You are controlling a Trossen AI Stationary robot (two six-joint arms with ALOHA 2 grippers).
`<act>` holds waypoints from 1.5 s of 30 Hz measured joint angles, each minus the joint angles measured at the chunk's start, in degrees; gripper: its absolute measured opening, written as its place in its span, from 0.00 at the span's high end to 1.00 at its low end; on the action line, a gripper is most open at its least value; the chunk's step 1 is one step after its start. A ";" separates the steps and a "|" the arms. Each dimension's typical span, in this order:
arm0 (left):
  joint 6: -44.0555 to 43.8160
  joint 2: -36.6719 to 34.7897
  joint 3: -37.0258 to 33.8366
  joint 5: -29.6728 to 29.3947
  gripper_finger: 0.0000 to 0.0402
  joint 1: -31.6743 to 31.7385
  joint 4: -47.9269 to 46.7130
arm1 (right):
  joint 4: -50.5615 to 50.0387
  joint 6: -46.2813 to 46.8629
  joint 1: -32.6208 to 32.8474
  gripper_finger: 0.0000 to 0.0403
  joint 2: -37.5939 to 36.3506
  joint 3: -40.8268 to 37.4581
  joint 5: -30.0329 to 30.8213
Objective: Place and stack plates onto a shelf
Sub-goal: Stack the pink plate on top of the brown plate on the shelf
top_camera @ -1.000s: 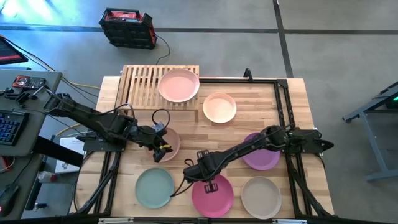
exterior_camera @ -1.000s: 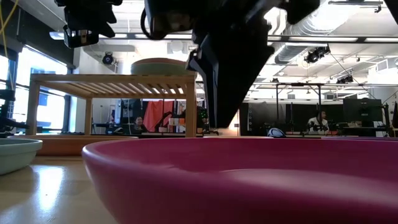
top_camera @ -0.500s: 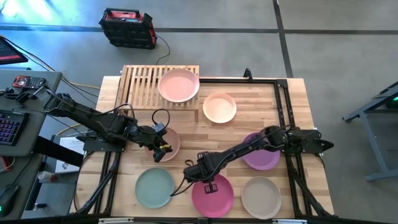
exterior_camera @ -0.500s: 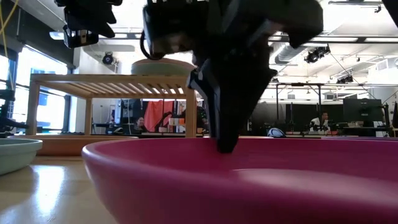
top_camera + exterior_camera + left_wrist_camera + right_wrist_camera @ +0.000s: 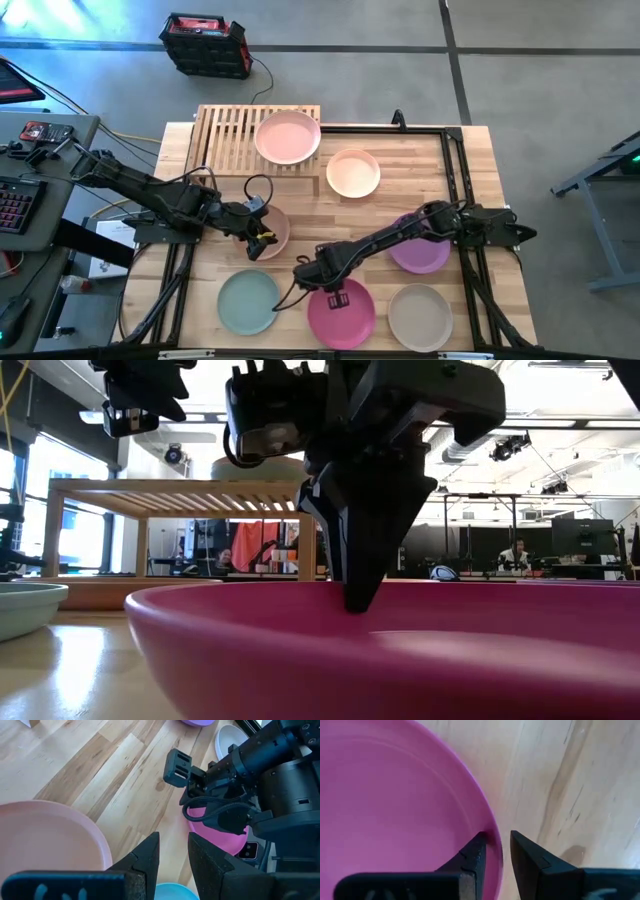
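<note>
The magenta plate [image 5: 342, 313] lies flat at the table's near edge. My right gripper [image 5: 498, 845] points down over its far-left rim. It is open by a narrow gap, with one finger inside the plate and one outside. In the low view its fingertip [image 5: 360, 598] reaches below the rim line. My left gripper [image 5: 262, 240] waits open above the edge of a dusky pink plate [image 5: 50, 845] left of centre. The slatted wooden shelf [image 5: 230, 135] stands at the far left and bears a pink plate [image 5: 288, 137]. My right gripper stands astride the magenta plate's far-left rim [image 5: 489, 820], coming from above and pointing down. One finger is inside the plate and one outside. I cannot tell whether the fingers touch the rim. The plate lies flat on the table.
Four more plates lie on the table: teal [image 5: 249, 302] left of the magenta one, beige [image 5: 420, 317] to its right, purple [image 5: 425, 255] under the right arm, and peach [image 5: 353, 172] beside the shelf. A black frame rail [image 5: 450, 140] runs along the far and right edges.
My right gripper has sunk toward the magenta plate. In the low view its fingertip was above the rim and now dips just below the rim line. The gap between its fingers has not changed.
</note>
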 joint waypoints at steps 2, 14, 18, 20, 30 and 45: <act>0.00 0.00 0.00 0.01 0.78 0.00 -0.01 | -0.04 -0.50 0.04 0.84 0.18 0.00 -0.28; 0.01 0.00 0.00 0.04 0.78 0.00 0.00 | -0.39 0.00 -0.24 0.99 0.22 0.02 -0.65; 0.00 0.00 0.00 0.04 0.78 0.00 0.00 | -1.57 1.05 -0.22 0.99 0.19 0.04 -0.72; 0.00 0.00 0.00 0.07 0.78 0.00 0.00 | -2.45 1.80 -0.22 0.99 0.09 0.04 -0.72; 0.00 0.00 0.00 0.11 0.78 0.00 -0.02 | -7.58 3.41 -0.22 1.00 -0.40 4.02 1.71; 0.02 0.00 -0.02 0.13 0.78 0.01 -1.19 | -19.90 6.47 -0.87 1.00 -0.40 14.66 7.57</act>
